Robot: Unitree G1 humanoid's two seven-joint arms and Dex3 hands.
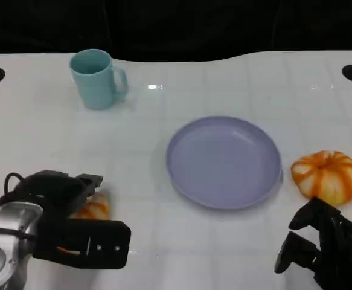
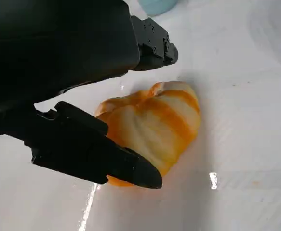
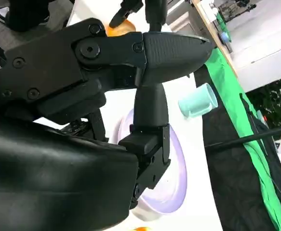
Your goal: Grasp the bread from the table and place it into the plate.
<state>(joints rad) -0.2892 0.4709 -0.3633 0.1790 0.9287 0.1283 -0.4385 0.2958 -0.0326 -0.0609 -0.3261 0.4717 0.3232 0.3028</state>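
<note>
Left hand (image 1: 61,211) sits over the near-left bread (image 1: 91,208); head view shows only an orange-and-white sliver of it past the black shell. Left wrist view shows most of that bread (image 2: 152,130) lying on the white table (image 1: 182,254), one finger (image 2: 101,154) along one side, another (image 2: 152,45) at the opposite side. Fingers bracket it; can't tell whether both are actually pressing, and it looks to be resting on the table, not lifted.

Right hand (image 1: 320,244) at the 5 o'clock corner, partly cut off by the frame edge. Fingers curled in, nothing in them. In the right wrist view its own fingers (image 3: 152,72) block much of the scene.

Count:
- bread: two. One under the left hand at 8 o'clock from the plate (image 1: 224,162), one (image 1: 326,175) at 3 o'clock, just beside the plate rim, near the right hand but apart from it.
- plate: one, lilac, mid-table, nothing on it. In the right wrist view it (image 3: 179,173) is half hidden.
- mug (image 1: 97,78): one, pale teal, upright, at 11 o'clock from the plate, well apart; also in the right wrist view (image 3: 198,101).
</note>
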